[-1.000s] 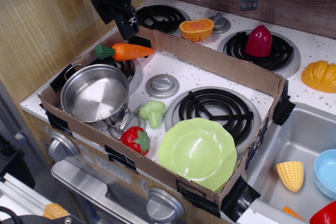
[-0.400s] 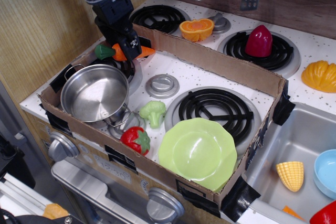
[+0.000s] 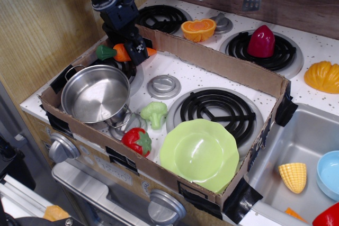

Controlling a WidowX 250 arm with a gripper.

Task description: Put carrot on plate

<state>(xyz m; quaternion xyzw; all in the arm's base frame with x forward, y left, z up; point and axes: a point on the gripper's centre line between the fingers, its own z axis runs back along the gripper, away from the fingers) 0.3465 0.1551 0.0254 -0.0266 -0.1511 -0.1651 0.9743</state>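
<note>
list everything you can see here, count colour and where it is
carrot: 1, orange with green stem, back left of cardboard tray
plate: 1, lime green, front right of tray
pot: 1, steel, left of tray
broccoli: 1, pale green, tray centre
strawberry: 1, red, front of tray
cardboard tray: 1, brown, on stove
half citrus: 1, orange, behind tray
red vegetable: 1, dark red, back right burner
yellow vegetable: 1, right edge
corn: 1, yellow, in sink
bowl: 1, light blue, in sink
hand: 1, black, at the carrot's middle; grip unclear
</note>
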